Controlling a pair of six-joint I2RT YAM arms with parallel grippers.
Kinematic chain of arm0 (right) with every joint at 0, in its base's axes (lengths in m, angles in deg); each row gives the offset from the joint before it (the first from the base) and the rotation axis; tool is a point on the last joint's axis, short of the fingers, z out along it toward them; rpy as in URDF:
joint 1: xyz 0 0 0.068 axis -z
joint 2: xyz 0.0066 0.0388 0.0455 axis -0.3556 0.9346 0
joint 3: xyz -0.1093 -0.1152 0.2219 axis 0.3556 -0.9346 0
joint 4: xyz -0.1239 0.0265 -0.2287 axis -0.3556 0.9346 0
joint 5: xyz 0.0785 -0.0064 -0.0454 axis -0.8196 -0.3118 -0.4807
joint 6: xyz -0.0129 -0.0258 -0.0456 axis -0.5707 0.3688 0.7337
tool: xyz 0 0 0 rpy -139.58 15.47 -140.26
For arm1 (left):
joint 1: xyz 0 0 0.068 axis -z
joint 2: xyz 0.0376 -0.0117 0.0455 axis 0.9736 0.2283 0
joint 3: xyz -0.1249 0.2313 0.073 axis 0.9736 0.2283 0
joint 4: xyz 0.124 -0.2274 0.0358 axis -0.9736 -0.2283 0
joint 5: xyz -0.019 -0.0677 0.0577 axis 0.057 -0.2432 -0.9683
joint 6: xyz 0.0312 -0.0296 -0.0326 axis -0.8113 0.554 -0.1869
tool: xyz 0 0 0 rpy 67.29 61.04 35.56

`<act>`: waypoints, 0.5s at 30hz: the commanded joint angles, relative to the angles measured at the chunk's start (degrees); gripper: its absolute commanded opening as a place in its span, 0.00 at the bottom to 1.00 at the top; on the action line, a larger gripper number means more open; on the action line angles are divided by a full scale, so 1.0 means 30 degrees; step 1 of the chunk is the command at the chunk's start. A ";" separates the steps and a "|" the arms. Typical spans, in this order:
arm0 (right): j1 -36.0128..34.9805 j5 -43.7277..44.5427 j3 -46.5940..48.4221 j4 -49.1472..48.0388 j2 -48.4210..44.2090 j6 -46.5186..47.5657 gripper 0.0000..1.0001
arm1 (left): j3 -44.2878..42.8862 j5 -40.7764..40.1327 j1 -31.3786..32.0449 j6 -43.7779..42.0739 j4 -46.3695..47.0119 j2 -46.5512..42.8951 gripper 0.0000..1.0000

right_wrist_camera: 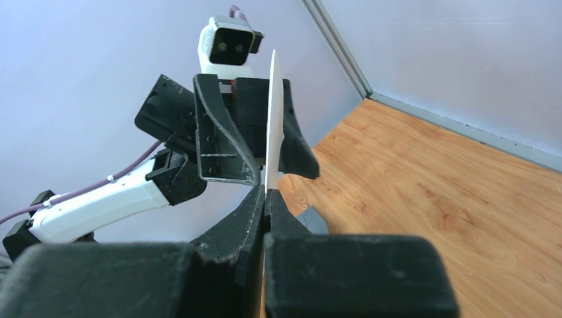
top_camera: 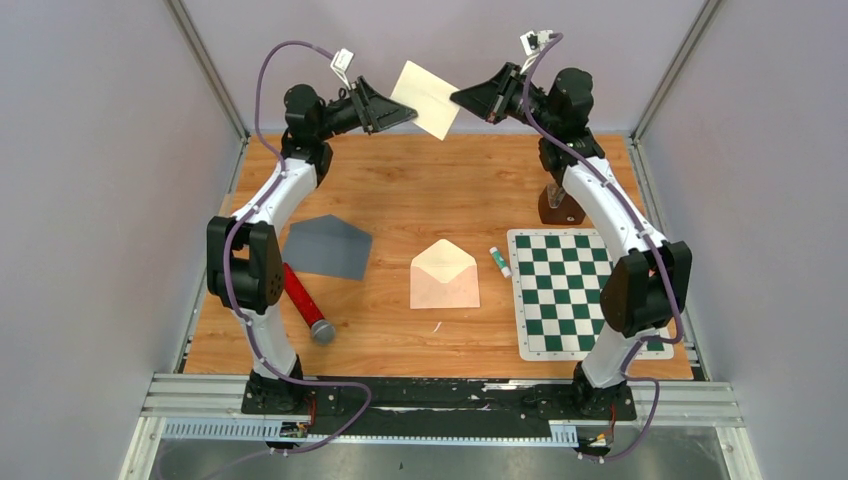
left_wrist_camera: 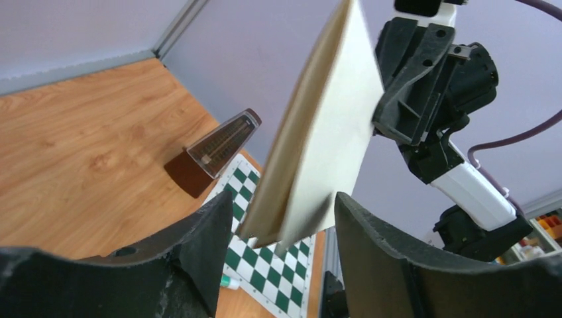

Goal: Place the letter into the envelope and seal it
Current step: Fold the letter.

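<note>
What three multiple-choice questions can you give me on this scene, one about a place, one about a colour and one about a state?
1. The glue stick lies:
A. on the wood between the cream envelope and the chess mat
B. inside the cream envelope
C. in the middle of the chess mat

2. The chess mat's squares are:
A. red and black
B. green and white
C. blue and yellow

3. The cream envelope's flap is:
A. glued shut
B. torn off
C. open

Answers:
1 A: the top view shows it on bare wood just left of the mat's edge.
2 B: the squares are green and white in the top view.
3 C: the flap points away from the pocket and leaves the mouth uncovered.
</note>
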State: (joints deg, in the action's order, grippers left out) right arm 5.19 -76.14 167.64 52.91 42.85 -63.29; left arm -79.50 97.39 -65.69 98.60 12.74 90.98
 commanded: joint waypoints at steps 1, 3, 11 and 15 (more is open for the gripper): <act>-0.0116 0.0860 0.0384 -0.0751 0.0143 -0.0515 0.01 | -0.0925 0.0039 0.0017 0.0998 0.1503 -0.0335 0.61; -0.0132 0.0889 0.0307 -0.0754 0.0198 -0.0454 0.04 | -0.0945 0.0049 0.0016 0.1075 0.1511 -0.0301 0.55; 0.0011 -0.0666 0.0082 0.0105 0.0457 0.1393 0.34 | -0.1360 0.0266 0.0016 0.0018 0.0141 -0.0192 0.11; 0.1249 -0.3452 -0.0178 0.1908 0.0490 0.3181 0.59 | -0.0939 0.1549 0.0038 -0.3598 -0.1552 -0.0511 0.03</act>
State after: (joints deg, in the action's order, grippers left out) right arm 5.93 -78.35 167.57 54.85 43.90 -59.86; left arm -81.16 98.35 -65.69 97.90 12.46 90.98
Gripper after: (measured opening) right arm 0.518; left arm 0.069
